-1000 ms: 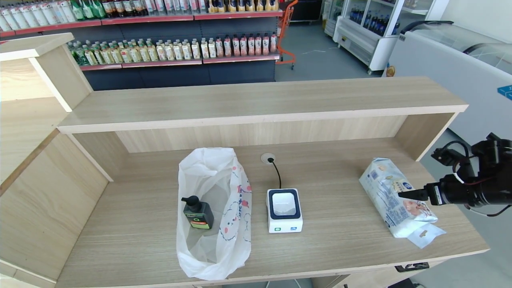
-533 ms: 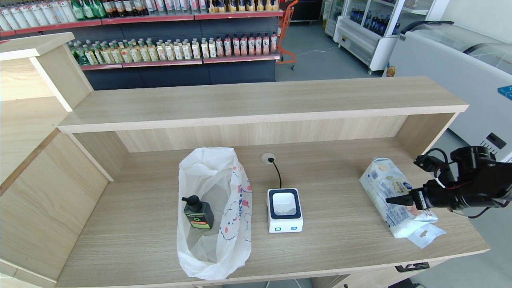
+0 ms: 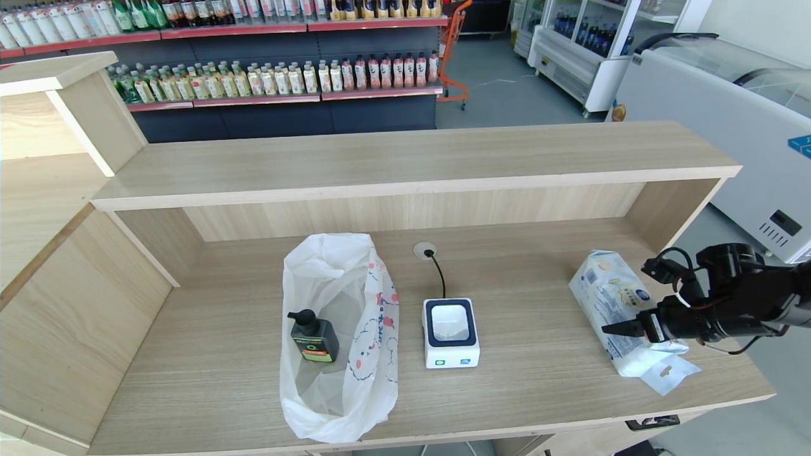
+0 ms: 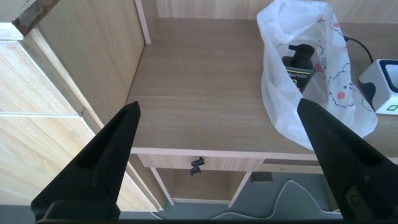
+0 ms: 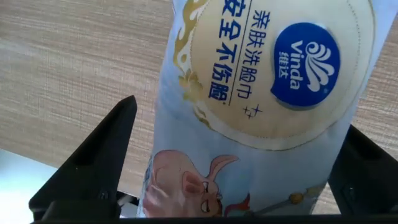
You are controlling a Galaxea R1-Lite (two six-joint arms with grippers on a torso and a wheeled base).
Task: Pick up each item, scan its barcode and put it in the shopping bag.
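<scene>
A pale blue soft pack of tissues (image 3: 609,292) lies at the right end of the wooden counter (image 3: 538,380). My right gripper (image 3: 624,328) is low over its near half, open, with a dark finger on each side of the pack (image 5: 261,87). I cannot tell if the fingers (image 5: 93,168) touch it. A white shopping bag (image 3: 374,329) lies open left of centre with a dark pump bottle (image 3: 312,339) inside. The white barcode scanner (image 3: 450,332) sits between bag and pack. My left gripper (image 4: 219,106) hangs open off the counter's front left, well short of the bag (image 4: 280,99).
A raised wooden shelf (image 3: 412,158) runs along the back of the counter, with side panels at both ends. The scanner's black cable (image 3: 437,272) goes to a hole in the counter. A small drawer handle (image 4: 197,165) sits under the front edge.
My right arm has moved left and down, bringing its open gripper from above the tissue pack to lower over its near half. Bag, bottle and scanner have not moved.
</scene>
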